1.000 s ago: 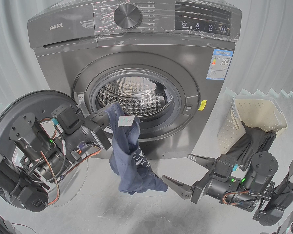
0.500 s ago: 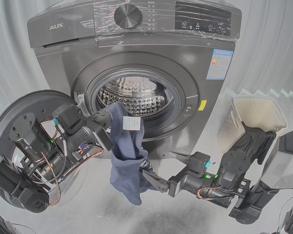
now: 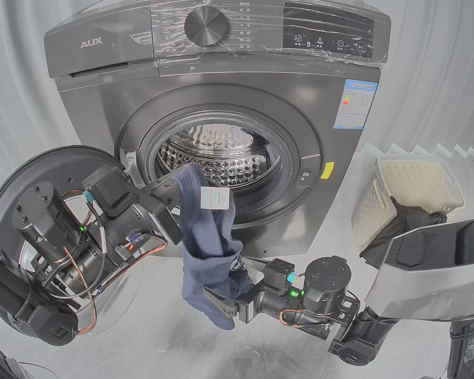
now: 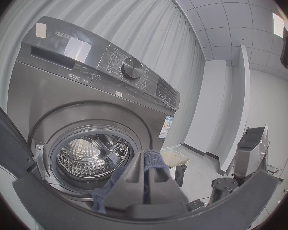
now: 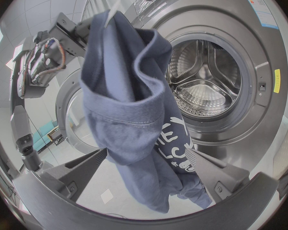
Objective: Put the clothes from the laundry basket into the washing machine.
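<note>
Swung leftward, right gripper [image 3: 229, 282] now sits with jaws apart around the hanging navy-blue fabric garment [image 3: 205, 232]; left gripper [image 3: 176, 182] pinches its top just before the grey metal washing machine [image 3: 221, 69].

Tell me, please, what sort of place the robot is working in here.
Probably a mock laundry corner in a lab or test room rather than a home: a front-loading washing machine with plastic wrap on its controls, a laundry basket on the floor, plain curtains behind, and office-style ceiling tiles.
</note>
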Available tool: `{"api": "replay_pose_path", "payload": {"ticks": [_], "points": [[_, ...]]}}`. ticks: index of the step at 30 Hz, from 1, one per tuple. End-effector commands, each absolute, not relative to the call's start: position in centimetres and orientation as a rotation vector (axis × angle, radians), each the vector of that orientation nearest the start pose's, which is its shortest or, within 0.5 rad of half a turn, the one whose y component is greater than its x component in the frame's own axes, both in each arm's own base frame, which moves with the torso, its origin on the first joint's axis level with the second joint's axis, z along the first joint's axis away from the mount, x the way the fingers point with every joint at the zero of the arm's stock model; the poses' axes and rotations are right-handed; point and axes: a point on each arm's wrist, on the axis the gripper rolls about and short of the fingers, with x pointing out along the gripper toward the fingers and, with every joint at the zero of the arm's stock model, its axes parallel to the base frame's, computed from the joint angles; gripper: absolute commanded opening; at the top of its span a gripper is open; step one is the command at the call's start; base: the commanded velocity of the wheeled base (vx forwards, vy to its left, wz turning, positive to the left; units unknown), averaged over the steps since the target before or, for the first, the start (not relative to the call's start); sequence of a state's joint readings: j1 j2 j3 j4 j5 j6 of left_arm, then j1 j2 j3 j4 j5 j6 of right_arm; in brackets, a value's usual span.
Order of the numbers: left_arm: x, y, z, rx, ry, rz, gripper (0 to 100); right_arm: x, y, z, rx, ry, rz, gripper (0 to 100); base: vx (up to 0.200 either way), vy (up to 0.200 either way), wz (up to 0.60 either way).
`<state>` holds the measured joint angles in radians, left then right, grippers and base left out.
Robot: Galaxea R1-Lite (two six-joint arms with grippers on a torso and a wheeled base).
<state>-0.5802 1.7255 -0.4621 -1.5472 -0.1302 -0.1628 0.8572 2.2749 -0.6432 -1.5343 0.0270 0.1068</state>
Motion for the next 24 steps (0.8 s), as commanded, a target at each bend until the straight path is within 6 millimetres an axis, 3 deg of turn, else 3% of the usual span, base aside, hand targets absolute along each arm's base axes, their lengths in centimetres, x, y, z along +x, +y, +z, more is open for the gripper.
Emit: {"api": "replay_pose_path", "payload": {"ticks": [1, 7, 17, 18, 24], "points": [[22.0, -15.2, 18.3, -0.222, -0.231, -0.741, 0, 25.6, 28.9, 1.3, 0.054, 0.149, 0.859, 100, 0.000, 0.000, 0.00], [21.6, -15.3, 18.8, -0.231, -0.245, -0.757, 0, 28.8, 29.5, 0.8, 0.079, 0.088, 0.802, 100, 0.000, 0.000, 0.00], [21.2, -15.1, 19.6, -0.253, -0.273, -0.766, 0, 30.2, 30.5, 0.6, 0.107, 0.045, 0.775, 100, 0.000, 0.000, 0.00], [21.2, -15.0, 19.6, -0.253, -0.270, -0.762, 0, 30.2, 30.6, 0.7, 0.111, 0.040, 0.771, 0, 0.000, 0.000, 0.00], [21.8, -14.6, 19.2, -0.248, -0.255, -0.731, 0, 30.4, 29.7, 1.6, 0.129, 0.032, 0.750, 0, 0.000, 0.000, 0.00]]}}
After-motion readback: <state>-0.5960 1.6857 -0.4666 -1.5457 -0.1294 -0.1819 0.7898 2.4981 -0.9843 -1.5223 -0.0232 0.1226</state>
